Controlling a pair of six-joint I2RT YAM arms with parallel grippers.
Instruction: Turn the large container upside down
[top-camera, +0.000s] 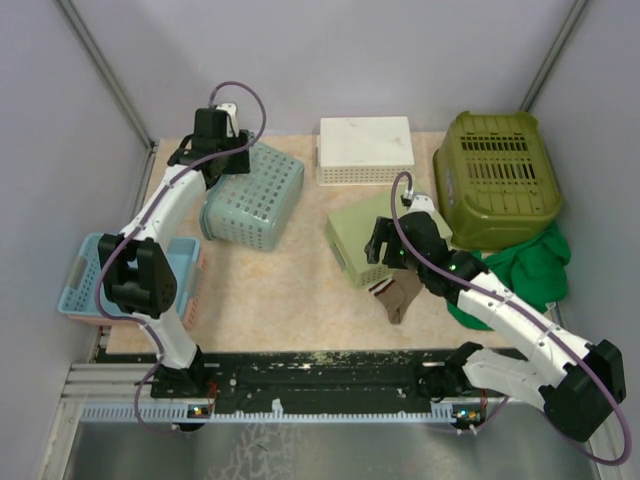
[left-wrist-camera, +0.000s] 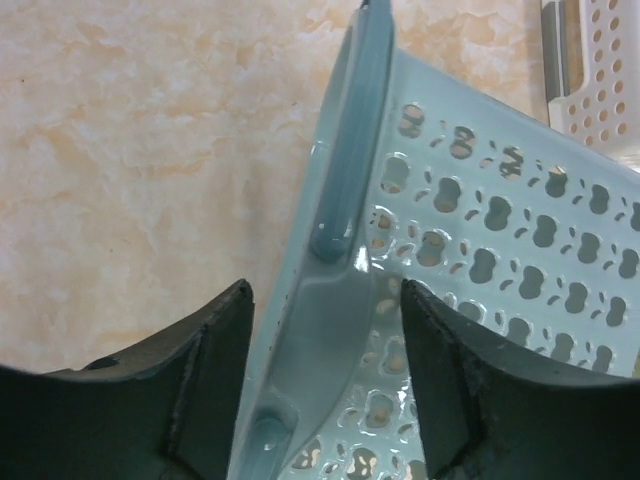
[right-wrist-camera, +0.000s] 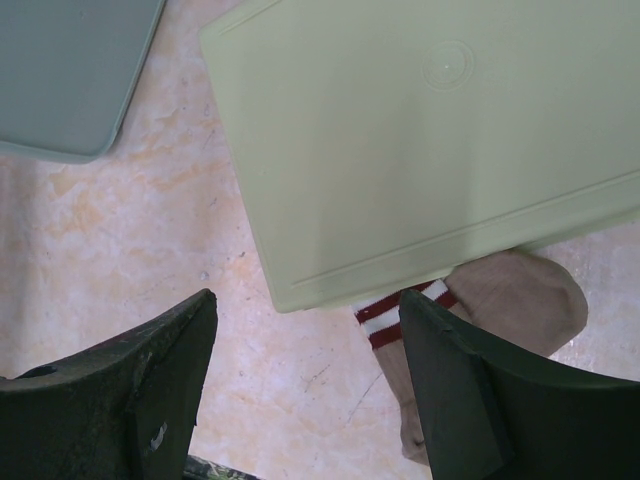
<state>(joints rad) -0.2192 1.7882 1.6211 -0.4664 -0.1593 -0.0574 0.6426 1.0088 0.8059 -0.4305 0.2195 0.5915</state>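
Note:
The large teal perforated basket (top-camera: 255, 195) lies tilted on its side at the back left of the table. My left gripper (top-camera: 215, 150) is over its raised rim. In the left wrist view the rim (left-wrist-camera: 345, 180) runs between the two dark fingers (left-wrist-camera: 205, 385), with a gap on each side, so my left gripper (left-wrist-camera: 325, 292) is open around it without gripping. My right gripper (top-camera: 385, 250) is open and empty, hovering over the table by the near corner of a pale green box (right-wrist-camera: 440, 140); its midpoint (right-wrist-camera: 307, 300) is over bare table.
A tan sock with red and white stripes (right-wrist-camera: 480, 310) lies under the pale green box's corner. An olive basket (top-camera: 497, 178) sits upside down at the back right, with a green cloth (top-camera: 530, 262) by it. A white basket (top-camera: 365, 148) stands at the back. A small blue basket (top-camera: 100, 275) sits at the left edge.

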